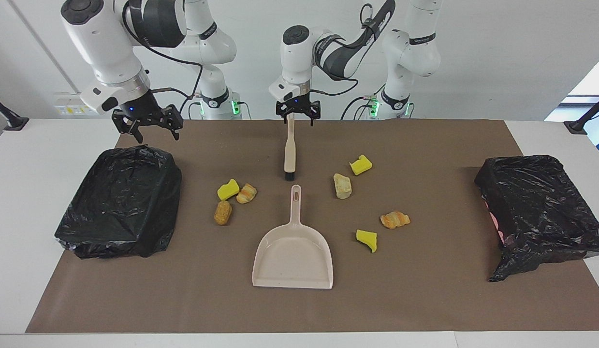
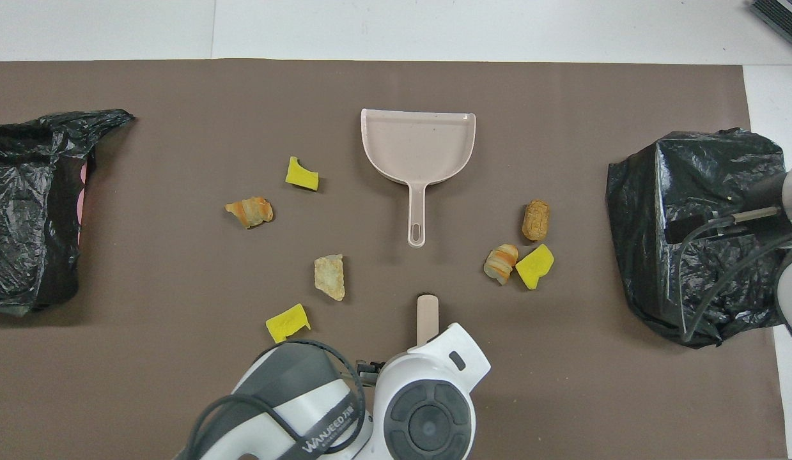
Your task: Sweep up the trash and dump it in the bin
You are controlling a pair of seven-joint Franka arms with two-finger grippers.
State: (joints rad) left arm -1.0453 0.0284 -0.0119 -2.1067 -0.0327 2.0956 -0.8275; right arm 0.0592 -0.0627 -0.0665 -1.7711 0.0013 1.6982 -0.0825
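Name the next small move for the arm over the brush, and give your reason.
Probably lower the left pincer and close on the brush handle: it hangs open right over the handle's end, nothing is held, and the trash still lies scattered around the dustpan.

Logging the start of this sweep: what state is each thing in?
Beige plastic dustpan: flat, empty.
Beige brush: lying flat, not gripped.
Seven trash pieces: scattered, unswept.
Black-bagged bins: no trash visible inside.
Left tool: open over the brush handle.
Right tool: open, empty.
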